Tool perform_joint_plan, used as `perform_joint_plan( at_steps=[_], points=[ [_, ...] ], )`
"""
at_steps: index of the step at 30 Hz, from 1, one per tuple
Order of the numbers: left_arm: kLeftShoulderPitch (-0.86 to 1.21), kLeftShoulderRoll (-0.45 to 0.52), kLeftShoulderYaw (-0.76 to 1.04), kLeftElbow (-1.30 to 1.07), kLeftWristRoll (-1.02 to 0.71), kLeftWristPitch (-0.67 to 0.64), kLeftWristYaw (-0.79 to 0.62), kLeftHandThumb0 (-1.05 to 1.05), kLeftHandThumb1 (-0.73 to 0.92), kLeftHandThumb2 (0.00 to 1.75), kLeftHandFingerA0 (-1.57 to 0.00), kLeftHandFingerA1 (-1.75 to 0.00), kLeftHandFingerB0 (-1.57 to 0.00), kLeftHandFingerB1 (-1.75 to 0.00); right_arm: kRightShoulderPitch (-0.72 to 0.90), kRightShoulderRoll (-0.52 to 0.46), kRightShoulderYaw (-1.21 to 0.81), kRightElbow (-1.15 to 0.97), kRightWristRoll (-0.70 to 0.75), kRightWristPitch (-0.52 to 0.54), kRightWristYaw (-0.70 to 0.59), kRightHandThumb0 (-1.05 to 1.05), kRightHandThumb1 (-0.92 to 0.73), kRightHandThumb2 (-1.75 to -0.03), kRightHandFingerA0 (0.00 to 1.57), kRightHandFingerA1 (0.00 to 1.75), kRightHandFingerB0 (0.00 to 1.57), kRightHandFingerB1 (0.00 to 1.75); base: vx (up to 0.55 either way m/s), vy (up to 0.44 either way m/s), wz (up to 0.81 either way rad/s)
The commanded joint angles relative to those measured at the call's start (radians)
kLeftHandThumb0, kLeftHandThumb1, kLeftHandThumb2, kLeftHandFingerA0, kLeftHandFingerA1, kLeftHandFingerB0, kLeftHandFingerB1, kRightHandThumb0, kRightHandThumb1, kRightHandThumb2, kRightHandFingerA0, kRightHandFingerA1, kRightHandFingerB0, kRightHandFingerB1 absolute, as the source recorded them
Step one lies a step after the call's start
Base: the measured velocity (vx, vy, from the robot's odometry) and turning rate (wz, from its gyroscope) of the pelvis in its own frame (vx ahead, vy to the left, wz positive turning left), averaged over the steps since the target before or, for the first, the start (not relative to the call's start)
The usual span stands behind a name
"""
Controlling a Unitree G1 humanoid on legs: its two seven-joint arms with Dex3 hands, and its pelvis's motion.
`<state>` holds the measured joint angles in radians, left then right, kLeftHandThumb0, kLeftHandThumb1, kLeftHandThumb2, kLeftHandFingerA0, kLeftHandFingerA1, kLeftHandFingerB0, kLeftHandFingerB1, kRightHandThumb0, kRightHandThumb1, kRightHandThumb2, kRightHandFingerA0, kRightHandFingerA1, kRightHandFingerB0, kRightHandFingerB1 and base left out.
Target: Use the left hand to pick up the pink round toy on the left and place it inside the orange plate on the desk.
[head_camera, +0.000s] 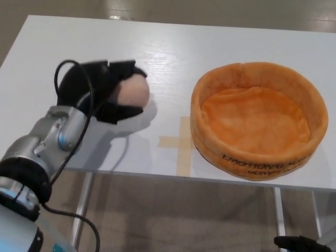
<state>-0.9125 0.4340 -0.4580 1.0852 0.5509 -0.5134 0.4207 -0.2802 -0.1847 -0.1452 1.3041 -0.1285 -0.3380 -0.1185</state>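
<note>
Toy sits wrapped in the left hand, fingers over the top and thumb beneath, clamped on it. A shadow falls on the desk beside and below the toy, so it looks lifted just clear of the surface, over the left part of the desk, about midway between front and back. Judgement: the wrap-around hold suits a soft round thing that would squirt out of a pinch.

Plate rests toward the right front of the desk, well apart from the toy, its well bare. A tape cross lies between them at the front edge, likely a layout marker.

Right hand shows only as a dark tip below the desk edge at the lower right; cannot tell its fingers.

Count: one toy, one plate, one tape cross, two hands.
</note>
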Motion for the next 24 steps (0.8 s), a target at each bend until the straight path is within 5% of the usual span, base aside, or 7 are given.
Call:
perform_joint_plan(
  at_steps=[1, 15, 18, 20, 22, 23, 24],
  points=[
    [-0.016, 0.013, 0.013, -0.175, 0.05, -0.074, 0.044, -0.28, 0.65, 0.61, -0.72, -1.57, -0.88, -0.56, -0.003, -0.002, 0.011, 0.009, -0.001, 0.008, -0.007, -0.26, -0.58, -0.56, 0.78, 0.74, 0.72, 0.55, 0.0, 0.0, 0.0],
    [-0.035, -0.16, -0.048, -0.368, 0.137, 0.011, -0.009, -0.24, 0.63, 0.58, -0.8, -1.49, -0.94, -0.59, 0.004, 0.002, 0.024, 0.01, -0.002, 0.003, -0.013, -0.27, -0.58, -0.57, 0.8, 0.73, 0.75, 0.55, 0.0, 0.0, 0.0],
    [-0.052, -0.224, -0.092, -0.369, 0.165, 0.055, -0.055, -0.32, 0.47, 0.76, -0.92, -1.22, -0.9, -0.68, 0.001, 0.004, 0.017, 0.01, 0.005, 0.016, -0.008, -0.28, -0.59, -0.56, 0.83, 0.75, 0.77, 0.54, 0.0, 0.0, 0.0],
    [-0.061, -0.25, -0.108, -0.361, 0.175, 0.067, -0.07, -0.32, 0.47, 0.76, -0.92, -1.22, -0.9, -0.68, -0.001, 0.004, 0.016, 0.01, 0.006, 0.018, -0.007, -0.28, -0.59, -0.56, 0.83, 0.75, 0.77, 0.54, 0.0, 0.0, 0.0],
    [-0.068, -0.274, -0.122, -0.335, 0.18, 0.041, -0.038, -0.21, 0.55, 0.56, -0.92, -1.31, -0.93, -0.56, -0.001, 0.004, 0.018, 0.011, 0.002, 0.014, -0.009, -0.28, -0.59, -0.56, 0.84, 0.77, 0.8, 0.55, 0.0, 0.0, 0.0],
    [-0.07, -0.285, -0.127, -0.325, 0.182, 0.037, -0.033, -0.23, 0.56, 0.58, -0.92, -1.33, -0.91, -0.59, -0.001, 0.004, 0.019, 0.011, 0.001, 0.013, -0.01, -0.32, -0.45, -0.86, 0.81, 0.83, 0.73, 0.7, 0.0, 0.0, 0.0],
    [-0.072, -0.292, -0.13, -0.319, 0.184, 0.036, -0.032, -0.23, 0.56, 0.58, -0.92, -1.33, -0.91, -0.59, -0.001, 0.004, 0.019, 0.011, 0.0, 0.013, -0.01, -0.32, -0.45, -0.86, 0.81, 0.83, 0.73, 0.7, 0.0, 0.0, 0.0]
  ],
)
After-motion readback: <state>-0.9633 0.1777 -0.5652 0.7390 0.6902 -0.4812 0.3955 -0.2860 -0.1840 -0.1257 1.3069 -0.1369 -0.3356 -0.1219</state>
